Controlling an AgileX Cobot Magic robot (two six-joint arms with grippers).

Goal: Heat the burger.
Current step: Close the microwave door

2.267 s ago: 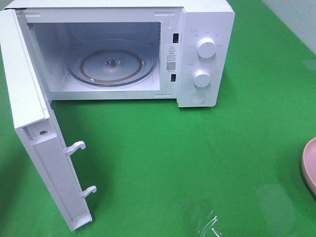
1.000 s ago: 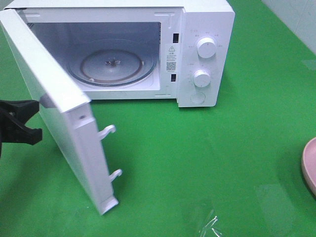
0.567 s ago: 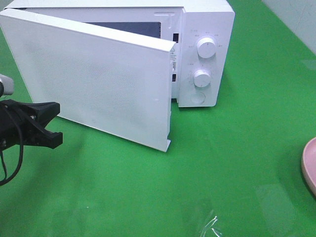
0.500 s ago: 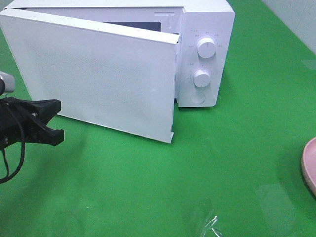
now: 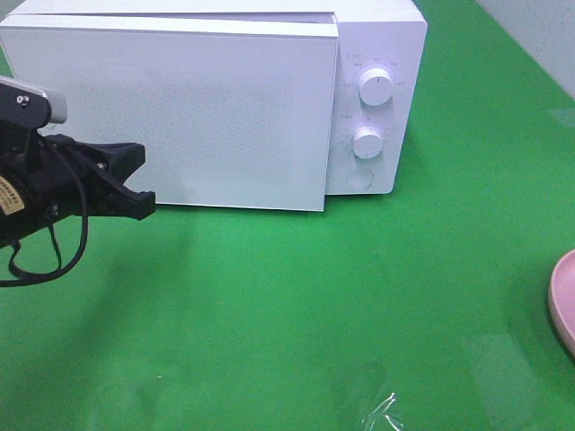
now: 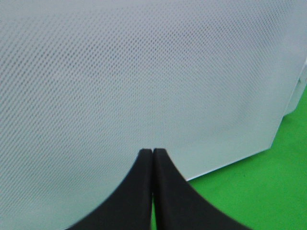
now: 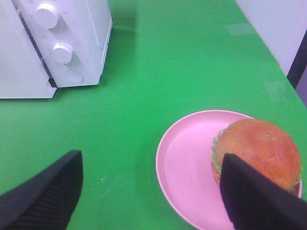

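On pink plate (image 7: 192,163) at desk's (image 5: 359,296) right side: burger (image 7: 259,152), just beside one finger of my right tool (image 7: 151,191), which gapes wide, empty. My left tool (image 6: 152,158) pinched shut, empty, tips near microwave (image 5: 377,99) door (image 5: 189,117).

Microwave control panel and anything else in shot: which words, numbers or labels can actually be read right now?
No text is legible.
Microwave control panel: small grey marks around the upper dial and lower dial, too small and blurred to read.
Left arm: a yellow sticker with dark print, unreadable.
Pink plate and burger: no markings.
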